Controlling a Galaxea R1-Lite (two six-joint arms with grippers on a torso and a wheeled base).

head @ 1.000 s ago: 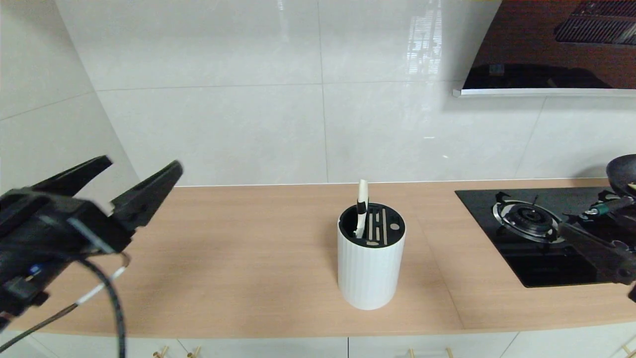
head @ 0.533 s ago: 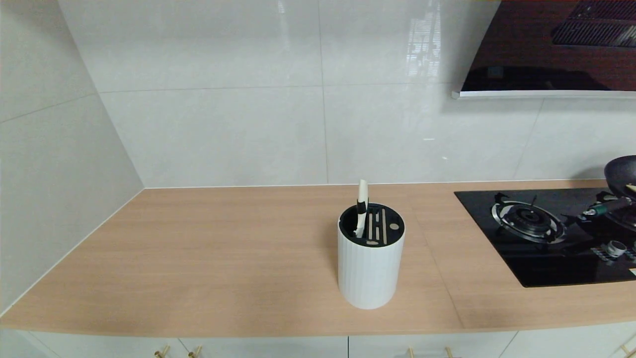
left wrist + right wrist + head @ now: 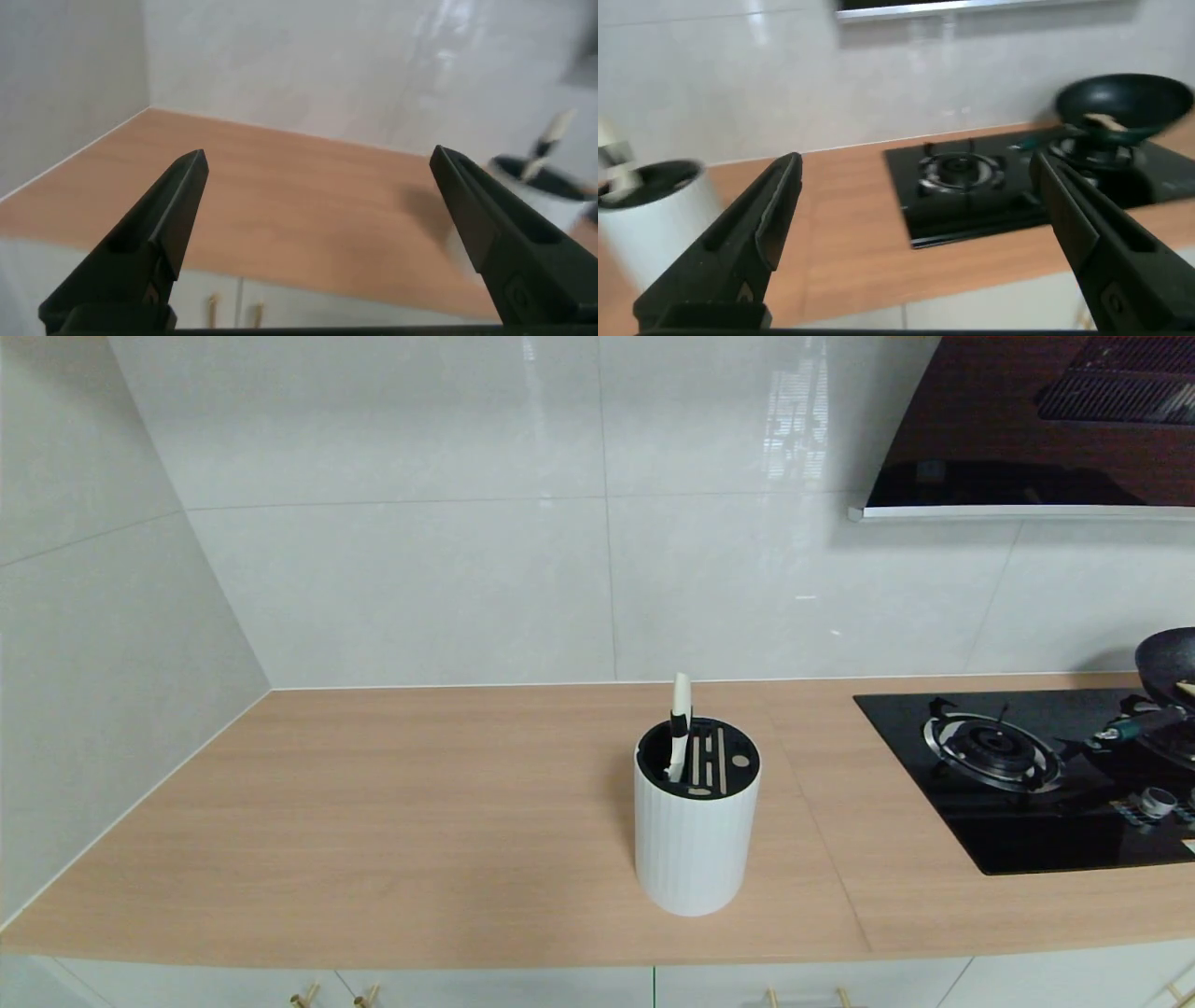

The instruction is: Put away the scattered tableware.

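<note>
A white ribbed utensil holder [image 3: 696,831] with a black slotted top stands on the wooden counter [image 3: 420,821], near its middle. One white-handled utensil [image 3: 680,719] sticks up from it. The holder also appears in the left wrist view [image 3: 542,182] and in the right wrist view [image 3: 656,215]. My left gripper [image 3: 318,163] is open, held off the counter's front edge and facing the counter's left part, nothing between its fingers. My right gripper [image 3: 915,168] is open too, facing the hob from in front of the counter.
A black gas hob [image 3: 1027,775] is set into the counter at the right, with a dark pan [image 3: 1167,663] on its far burner. A range hood [image 3: 1027,439] hangs above it. A tiled wall closes the back and the left side.
One second ago both arms showed in the head view, the left at the left edge and the right over the hob. They have since pulled back out of it. The holder has not moved.
</note>
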